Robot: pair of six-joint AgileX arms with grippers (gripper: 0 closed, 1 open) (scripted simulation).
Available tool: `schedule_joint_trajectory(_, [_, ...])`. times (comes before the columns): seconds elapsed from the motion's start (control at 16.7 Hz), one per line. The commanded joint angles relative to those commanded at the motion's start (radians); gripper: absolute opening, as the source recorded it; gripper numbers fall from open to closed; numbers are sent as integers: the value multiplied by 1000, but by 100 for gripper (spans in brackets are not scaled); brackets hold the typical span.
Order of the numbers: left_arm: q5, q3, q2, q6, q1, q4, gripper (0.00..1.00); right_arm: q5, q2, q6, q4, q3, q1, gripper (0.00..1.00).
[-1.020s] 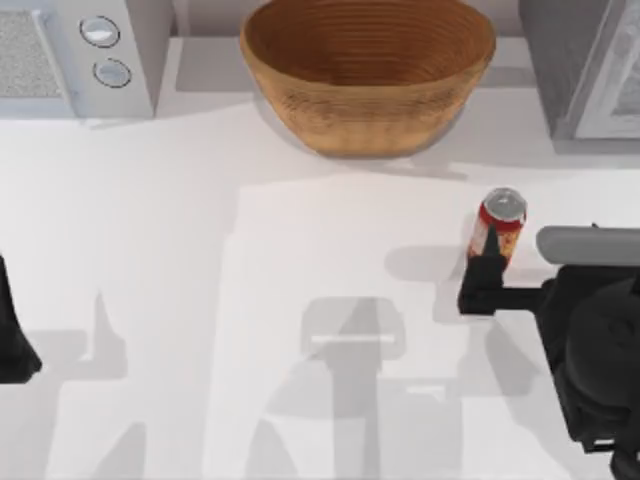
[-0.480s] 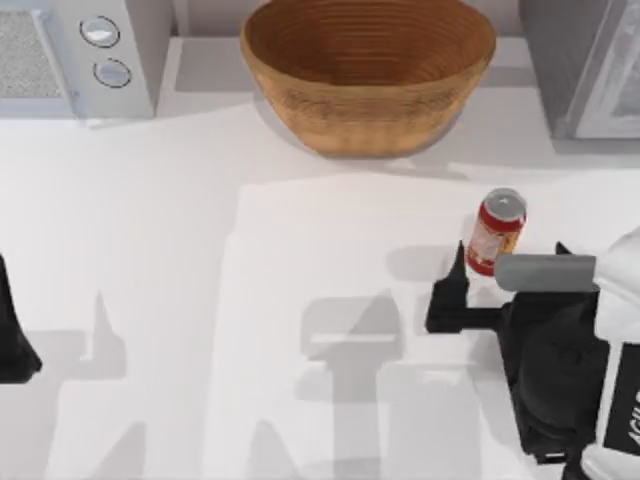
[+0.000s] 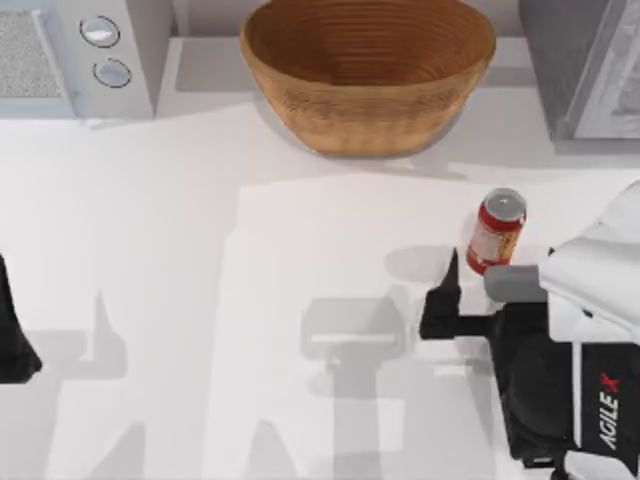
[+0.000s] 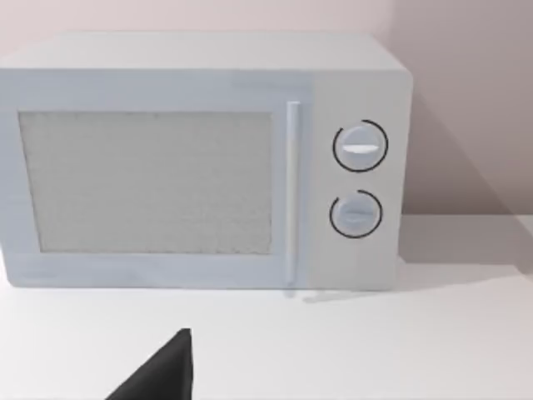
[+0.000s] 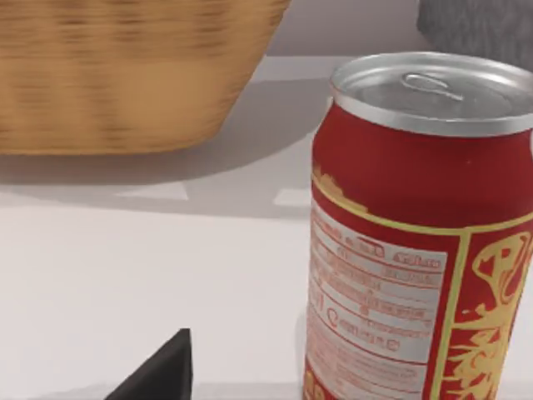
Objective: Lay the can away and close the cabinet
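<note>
Red drink can [image 3: 496,231] standing upright on the white table [image 3: 200,250], toward the right side, in front of the woven bowl [image 3: 368,72] and apart from it. Silver top facing up, pale label patch turned toward the right arm. In the right wrist view the can [image 5: 420,233] very near, upright, with small printed text on the label; the bowl [image 5: 125,75] behind it, a grey speckled corner of the cabinet [image 5: 479,29] beyond the can.

Right gripper [image 3: 480,285] low over the table just beside the can, on its near side. One dark finger [image 3: 444,295] pointing toward the bowl, off to the can's left and not touching it. The other finger covered by the arm's grey and white body, so spread or pressed together cannot be told. Nothing seen pinched.

Cabinet [image 3: 580,65] at the far right corner of the table, grey speckled, with a lighter framed door panel [image 3: 615,85] at its right part. Open or closed cannot be told.

Left arm [image 3: 12,335] parked at the left edge of the table; state of its fingers cannot be told. White microwave [image 3: 75,50] with two round knobs at the far left corner, facing the left wrist camera [image 4: 204,162].
</note>
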Motion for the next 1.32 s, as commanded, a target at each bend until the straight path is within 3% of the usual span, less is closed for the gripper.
schedule_joint_trajectory(0.54, [0,0,0,0,0,0,100,-5,23,-1,-4,16,-7,100])
schedule_joint_trajectory(1.32, [0,0,0,0,0,0,100,-132,39,-24,-141,198,-135,100])
